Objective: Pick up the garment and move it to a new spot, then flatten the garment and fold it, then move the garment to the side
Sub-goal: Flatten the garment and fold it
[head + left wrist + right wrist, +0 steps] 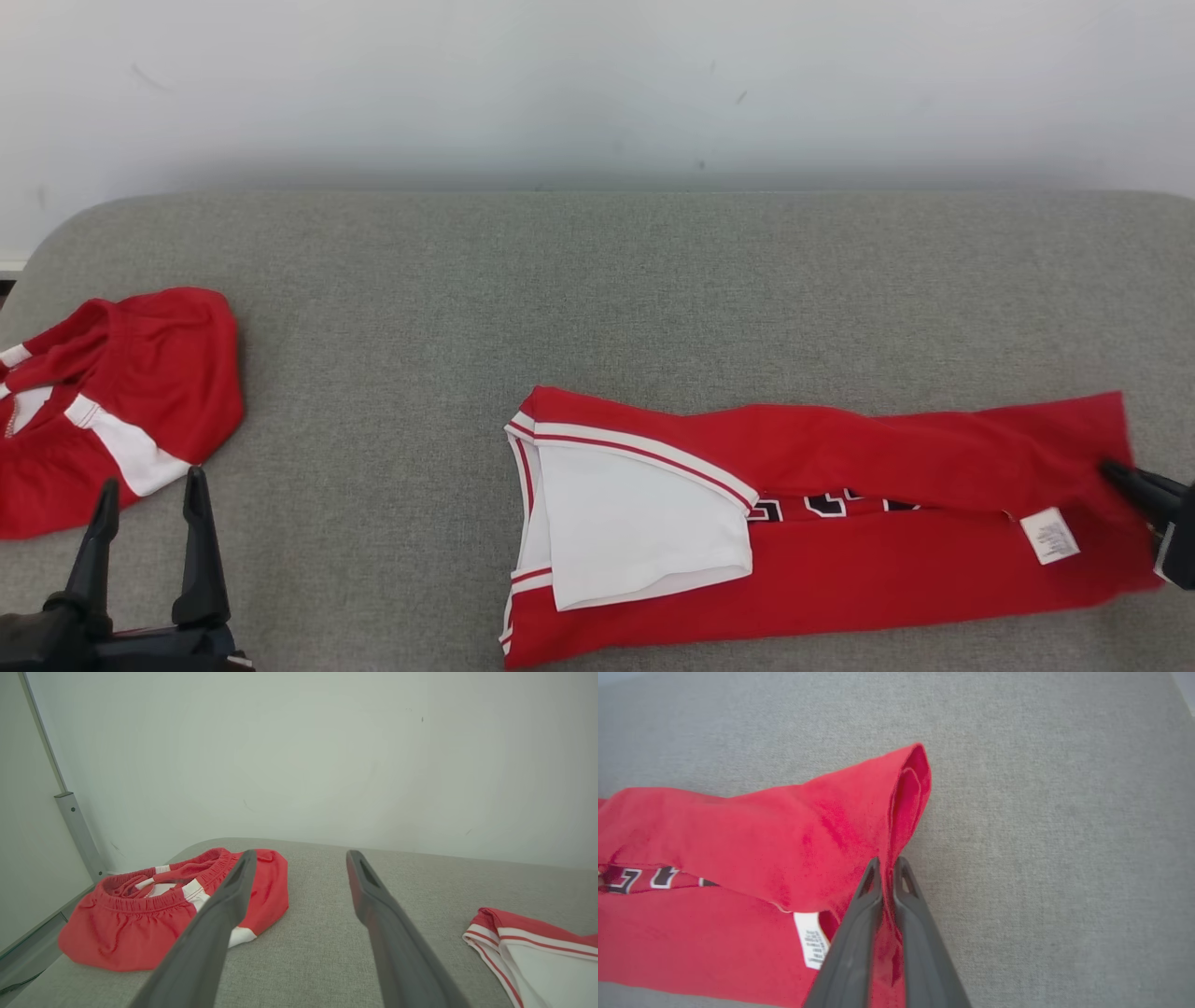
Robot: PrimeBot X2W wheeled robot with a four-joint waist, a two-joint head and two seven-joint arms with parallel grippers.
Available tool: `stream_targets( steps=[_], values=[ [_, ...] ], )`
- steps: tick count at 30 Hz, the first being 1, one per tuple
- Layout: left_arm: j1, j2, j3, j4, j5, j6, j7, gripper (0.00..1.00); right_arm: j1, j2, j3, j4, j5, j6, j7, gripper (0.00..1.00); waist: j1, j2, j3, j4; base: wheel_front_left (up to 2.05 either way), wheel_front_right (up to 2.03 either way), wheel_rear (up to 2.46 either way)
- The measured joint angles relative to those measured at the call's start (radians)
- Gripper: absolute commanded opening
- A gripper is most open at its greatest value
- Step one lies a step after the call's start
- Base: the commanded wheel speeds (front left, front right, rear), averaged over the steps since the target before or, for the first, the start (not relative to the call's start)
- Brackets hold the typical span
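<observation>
The right gripper (887,861) is clenched on the jersey's (934,579) hem, at four o'clock on the grey cushion (597,280). A white label (1050,537) lies just beside it, toward nine o'clock. The left gripper (149,481) hovers spread and empty at seven o'clock, at the edge of the crumpled shorts (159,373), well apart from the jersey.
</observation>
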Motion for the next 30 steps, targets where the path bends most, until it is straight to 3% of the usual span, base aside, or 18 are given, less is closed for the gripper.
stream_targets(
  steps=[6,13,23,30],
  values=[
    [0.001,-0.004,0.000,0.005,0.000,-0.003,0.000,1.00,0.023,0.017,-0.045,-0.246,0.239,0.000,0.102,0.00,0.0000,0.0000,-0.010,-0.006,0.00,0.00,0.00],
    [-0.001,-0.014,-0.015,0.017,0.001,-0.018,0.000,1.00,0.055,0.021,-0.075,-0.394,0.419,-0.001,0.194,0.00,0.0000,0.0000,-0.022,0.012,0.00,0.00,0.00],
    [-0.008,-0.030,-0.021,0.026,0.002,-0.027,0.000,1.00,0.011,0.105,-0.033,-0.434,0.467,-0.001,0.258,0.00,-0.0001,0.0000,-0.032,0.059,0.00,0.00,0.00],
    [-0.015,-0.034,-0.025,0.033,0.006,-0.034,0.000,1.00,-0.060,0.212,0.033,-0.392,0.435,-0.001,0.272,0.00,0.0000,0.0000,-0.030,0.083,0.00,0.00,0.00]
  ],
)
